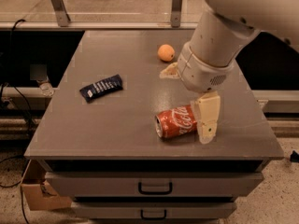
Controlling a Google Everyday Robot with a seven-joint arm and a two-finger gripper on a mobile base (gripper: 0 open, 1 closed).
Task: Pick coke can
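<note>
The coke can (175, 122) is red with white script and lies on its side near the front edge of the grey cabinet top (117, 125), silver end facing left. My gripper (184, 107) hangs from the large white arm directly over the can's right part. It is open: one beige finger (207, 118) points down in front of the can's right end, and the other finger (169, 72) sticks out to the left behind the can. Nothing is held.
An orange fruit (165, 52) sits at the back of the top. A dark blue snack packet (101, 87) lies at the left. Drawers with handles (155, 187) are below the front edge. A cardboard box (39, 192) stands on the floor at left.
</note>
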